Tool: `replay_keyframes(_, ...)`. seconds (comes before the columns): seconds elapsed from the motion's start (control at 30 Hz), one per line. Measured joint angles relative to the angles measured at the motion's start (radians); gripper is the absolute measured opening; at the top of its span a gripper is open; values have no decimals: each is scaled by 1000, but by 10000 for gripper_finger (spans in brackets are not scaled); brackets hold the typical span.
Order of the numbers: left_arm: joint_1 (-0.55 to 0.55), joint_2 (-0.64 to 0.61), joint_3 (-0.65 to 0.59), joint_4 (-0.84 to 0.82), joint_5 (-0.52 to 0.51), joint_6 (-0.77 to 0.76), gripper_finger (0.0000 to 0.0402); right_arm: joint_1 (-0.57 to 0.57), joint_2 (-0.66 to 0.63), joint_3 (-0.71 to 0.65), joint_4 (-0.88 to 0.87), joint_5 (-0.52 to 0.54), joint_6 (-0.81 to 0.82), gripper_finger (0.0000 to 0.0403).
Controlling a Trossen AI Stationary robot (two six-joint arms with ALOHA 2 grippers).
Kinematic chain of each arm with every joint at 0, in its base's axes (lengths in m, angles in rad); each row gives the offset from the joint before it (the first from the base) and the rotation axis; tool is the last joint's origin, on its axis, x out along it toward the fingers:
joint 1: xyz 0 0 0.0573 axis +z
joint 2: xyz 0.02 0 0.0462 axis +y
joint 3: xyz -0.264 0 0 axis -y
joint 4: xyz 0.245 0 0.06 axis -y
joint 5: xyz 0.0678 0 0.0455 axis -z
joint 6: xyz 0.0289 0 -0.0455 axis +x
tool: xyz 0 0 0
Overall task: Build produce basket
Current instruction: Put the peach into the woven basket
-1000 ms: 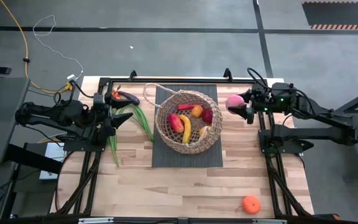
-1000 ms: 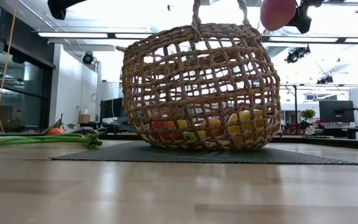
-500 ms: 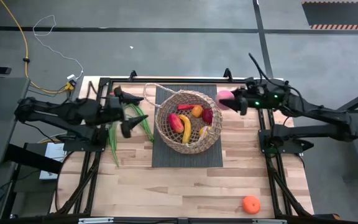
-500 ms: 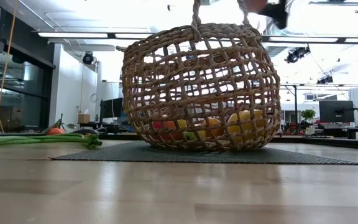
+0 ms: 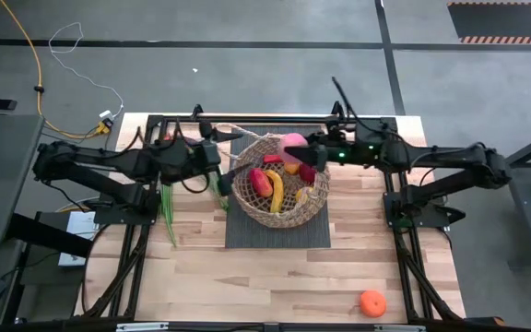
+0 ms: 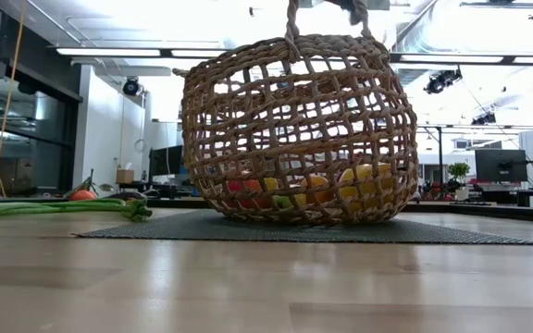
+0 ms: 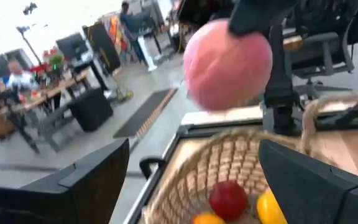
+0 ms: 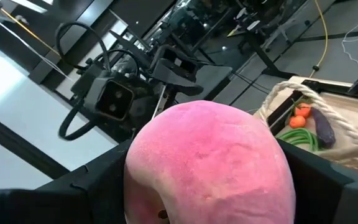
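Since a second ago we have carried the pink fruit (image 5: 294, 146) over the basket (image 5: 279, 198) rim; right tool (image 5: 304, 152) grips it for dropping, left tool (image 5: 231, 171) gapes beside.

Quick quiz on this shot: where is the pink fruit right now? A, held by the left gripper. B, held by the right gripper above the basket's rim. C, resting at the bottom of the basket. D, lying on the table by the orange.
B: the right gripper is shut on the pink fruit, over the far rim of the basket, not yet released.
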Motion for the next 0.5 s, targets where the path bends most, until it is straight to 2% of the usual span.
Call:
replay_keyframes(0.2,-1,84,11,131,37,86,347,13,97,83,-14,2,6,320)
replay_keyframes(0.5,-1,174,10,296,-9,153,347,12,162,102,23,-1,75,324)
